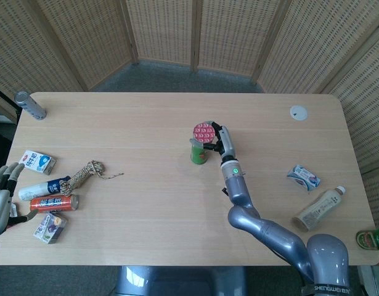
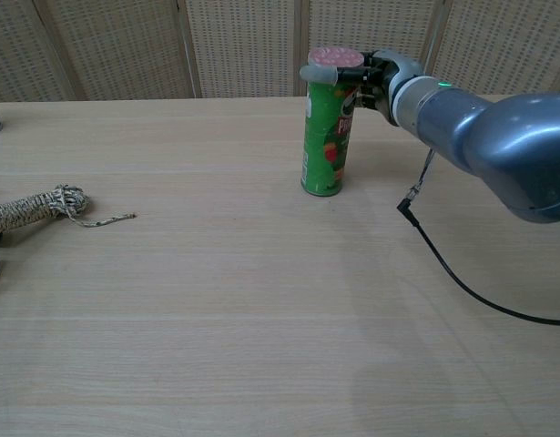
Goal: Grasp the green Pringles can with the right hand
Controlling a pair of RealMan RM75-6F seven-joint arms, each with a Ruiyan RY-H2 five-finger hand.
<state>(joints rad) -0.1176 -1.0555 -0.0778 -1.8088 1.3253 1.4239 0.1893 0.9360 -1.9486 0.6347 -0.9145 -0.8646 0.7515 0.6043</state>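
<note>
The green Pringles can (image 1: 199, 152) (image 2: 326, 137) with its red-patterned lid stands near the table's middle, its top leaning slightly toward my right arm. My right hand (image 1: 216, 139) (image 2: 368, 75) grips it just under the lid, with one finger wrapped across its front and the rest behind. Whether the base touches the table I cannot tell. My left hand (image 1: 0, 196) hangs off the table's left edge with fingers spread and nothing in it.
A rope (image 1: 84, 172) (image 2: 32, 208), two cartons, a red can (image 1: 53, 203) and a small bottle lie at the left. A grey cylinder (image 1: 30, 105) is at the far left corner. At the right are a carton (image 1: 303, 177), a bottle (image 1: 320, 208) and a white cap (image 1: 298, 112).
</note>
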